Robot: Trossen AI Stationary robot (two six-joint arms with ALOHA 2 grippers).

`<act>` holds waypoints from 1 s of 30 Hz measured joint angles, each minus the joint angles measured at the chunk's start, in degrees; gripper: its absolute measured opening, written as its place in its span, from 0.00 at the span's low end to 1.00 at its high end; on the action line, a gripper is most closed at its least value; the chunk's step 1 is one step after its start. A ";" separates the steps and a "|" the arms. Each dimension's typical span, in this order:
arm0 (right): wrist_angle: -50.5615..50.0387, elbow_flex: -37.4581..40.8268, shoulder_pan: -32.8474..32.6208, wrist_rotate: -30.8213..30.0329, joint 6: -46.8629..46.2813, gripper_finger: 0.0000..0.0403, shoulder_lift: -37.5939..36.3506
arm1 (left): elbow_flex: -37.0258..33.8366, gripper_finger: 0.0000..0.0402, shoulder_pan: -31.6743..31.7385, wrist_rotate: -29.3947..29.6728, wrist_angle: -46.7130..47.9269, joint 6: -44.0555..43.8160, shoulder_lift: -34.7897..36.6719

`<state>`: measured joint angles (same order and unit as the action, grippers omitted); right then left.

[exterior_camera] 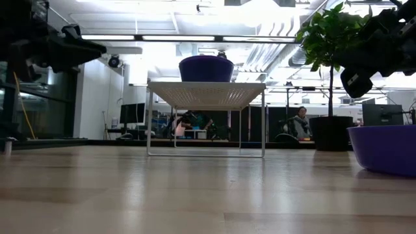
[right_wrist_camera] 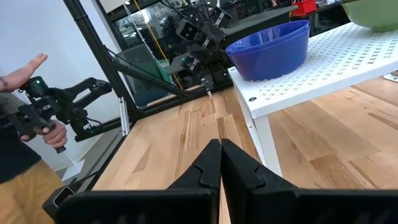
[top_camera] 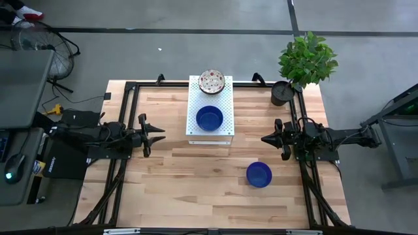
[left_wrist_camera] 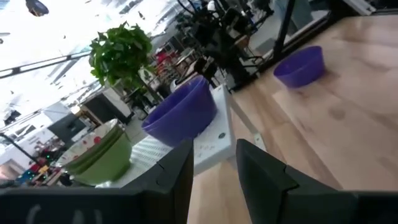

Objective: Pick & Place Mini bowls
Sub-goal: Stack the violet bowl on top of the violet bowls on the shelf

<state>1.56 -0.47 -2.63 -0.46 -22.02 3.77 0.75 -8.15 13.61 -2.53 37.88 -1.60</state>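
Observation:
A white perforated stand (top_camera: 210,134) sits at the table's middle, toward the far edge. On its top rest a glossy blue bowl (top_camera: 209,118) and, farther back, the floral white bowl (top_camera: 211,81), which the left wrist view shows as a stack with greenish outsides (left_wrist_camera: 99,152). Another blue bowl (top_camera: 258,174) sits on the bare wood, right of centre and nearer. My left gripper (top_camera: 157,136) hovers open left of the stand (left_wrist_camera: 211,146). My right gripper (top_camera: 265,139) hovers shut to the stand's right, fingertips together (right_wrist_camera: 219,155). Neither touches anything.
A dark plant pot (top_camera: 282,93) with a green plant stands at the far right corner. A black frame (top_camera: 130,85) runs along the table's edges. Bare wood lies in front of the stand. A person's hand holds a controller (right_wrist_camera: 37,112) beyond the table's near side.

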 joint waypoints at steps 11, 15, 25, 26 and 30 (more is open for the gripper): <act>0.00 0.00 0.00 0.01 0.00 0.00 0.00 | -0.09 0.29 10.17 -11.17 1.77 -3.10 -1.21; -0.02 0.01 0.00 0.01 0.02 0.00 0.00 | -0.09 0.29 11.26 -14.36 2.24 -5.84 -1.21; -0.01 0.02 0.00 0.01 0.00 0.00 0.00 | -0.09 0.29 11.17 -10.08 1.48 -32.63 -1.21; -0.02 0.01 0.01 0.00 0.01 0.00 0.00 | -0.09 0.29 11.17 -9.60 1.43 -32.64 -1.21; -0.02 0.00 0.02 0.01 0.00 0.00 0.00 | -0.09 0.29 11.17 -6.31 0.86 -36.34 -1.21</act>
<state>1.54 -0.47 -2.61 -0.45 -22.02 3.77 0.67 3.03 7.30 -1.67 1.54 -2.81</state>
